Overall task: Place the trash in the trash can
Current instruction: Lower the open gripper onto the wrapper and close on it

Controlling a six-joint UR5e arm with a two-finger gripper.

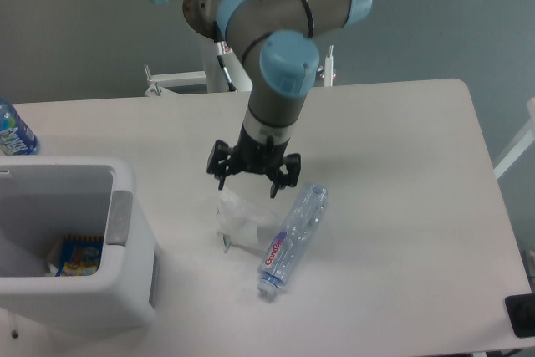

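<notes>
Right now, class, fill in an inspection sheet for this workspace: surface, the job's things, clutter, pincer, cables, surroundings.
Surface: white table, no spills seen.
Job's things: plastic wrap wad and clear bottle with red-and-white label lie side by side on the table; white trash can at front left, open.
Clutter: blue-label bottle at the left edge; colourful packet inside the trash can.
Pincer: pincer open, fingers pointing down, just above the wad, holding nothing.
Cables: nothing seen.
Surroundings: grey floor; robot base behind the table; dark object at the right edge.
</notes>
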